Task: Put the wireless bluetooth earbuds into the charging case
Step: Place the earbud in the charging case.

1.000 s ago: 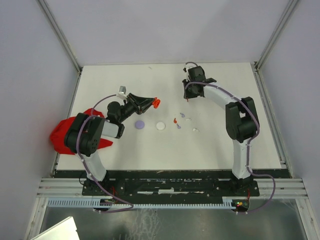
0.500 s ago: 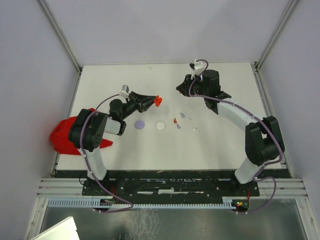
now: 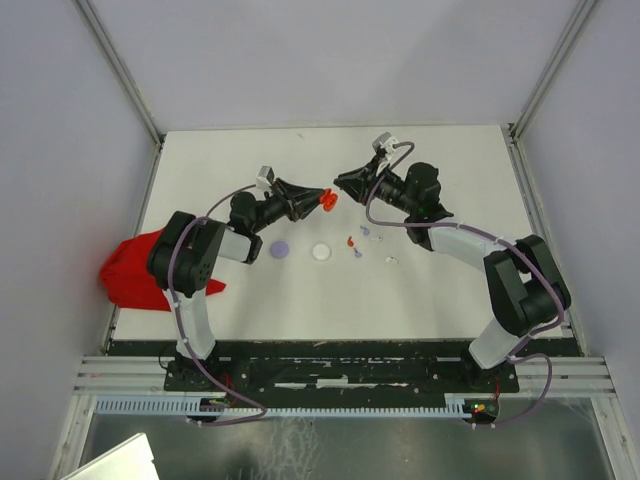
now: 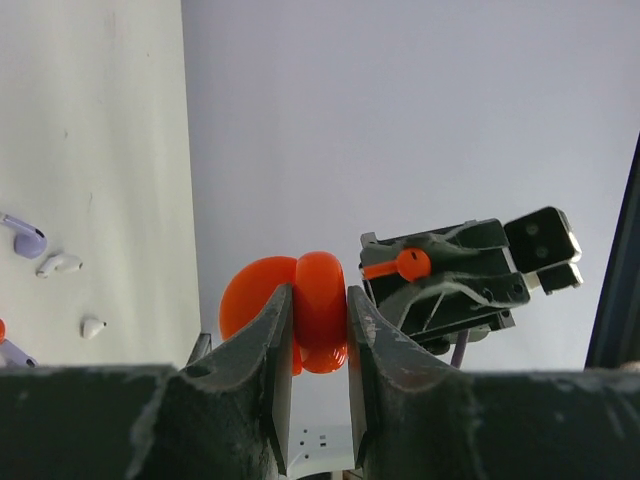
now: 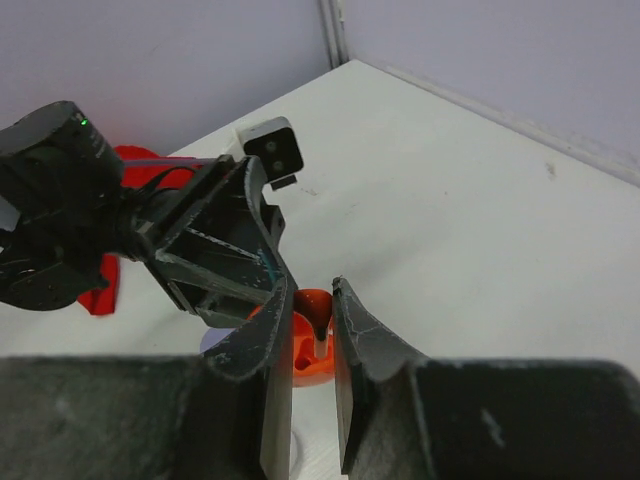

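Note:
My left gripper (image 3: 318, 196) is shut on an open red charging case (image 3: 327, 200) and holds it above the table. In the left wrist view the case (image 4: 320, 310) sits between the fingers with its lid (image 4: 245, 295) swung out. My right gripper (image 3: 339, 182) faces it tip to tip, shut on a red earbud (image 4: 405, 265). In the right wrist view the earbud (image 5: 314, 310) hangs stem down just over the case (image 5: 306, 362). Loose earbuds lie on the table: red (image 3: 350, 241), lilac (image 3: 364, 230) and white (image 3: 391, 260).
A lilac round disc (image 3: 280, 248) and a white round disc (image 3: 321, 252) lie on the table below the left gripper. A red cloth (image 3: 130, 272) lies at the left edge. Walls stand close on three sides.
My right gripper has swung left and up to meet the left gripper. My left gripper has moved slightly right and farther back with the red case.

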{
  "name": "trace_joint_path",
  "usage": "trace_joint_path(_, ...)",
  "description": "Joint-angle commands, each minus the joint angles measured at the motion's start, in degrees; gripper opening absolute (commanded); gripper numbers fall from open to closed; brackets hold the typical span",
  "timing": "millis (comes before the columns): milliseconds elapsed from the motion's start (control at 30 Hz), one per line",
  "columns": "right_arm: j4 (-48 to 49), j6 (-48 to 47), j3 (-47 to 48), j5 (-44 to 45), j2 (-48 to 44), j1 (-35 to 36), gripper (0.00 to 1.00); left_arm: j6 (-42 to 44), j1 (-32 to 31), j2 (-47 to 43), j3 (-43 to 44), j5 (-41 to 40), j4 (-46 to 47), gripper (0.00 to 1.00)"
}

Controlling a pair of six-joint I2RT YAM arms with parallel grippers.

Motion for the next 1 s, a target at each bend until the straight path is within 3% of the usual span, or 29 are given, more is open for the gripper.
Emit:
trace_joint_path(0, 7.52, -4.47, -0.59, -4.05, -2.26, 2.30, 0.02, -2.66, -0.50, 0.33, 1.97, 1.81, 0.55, 0.03)
trace_joint_path(967, 5.30, -10.45, -1.79, -5.71, 0.82, 3.92, 0.02, -10.43, -0.95, 0.80, 1.45, 2.78, 7.55, 0.03)
